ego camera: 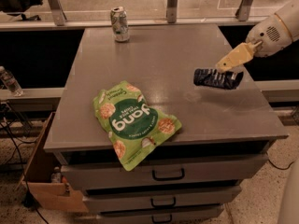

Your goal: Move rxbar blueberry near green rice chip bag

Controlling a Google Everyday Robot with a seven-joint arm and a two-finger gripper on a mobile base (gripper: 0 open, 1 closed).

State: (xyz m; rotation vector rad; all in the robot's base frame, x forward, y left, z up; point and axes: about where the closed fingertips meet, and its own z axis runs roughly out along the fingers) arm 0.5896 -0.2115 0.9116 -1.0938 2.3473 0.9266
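Across the grey counter sits the green rice chip bag front-left, our claw grasps the rxbar blueberry near the right edge, so we'd carry it low and leftward, stopping just beside the bag.

High front view down onto cabinet top, hand at right.
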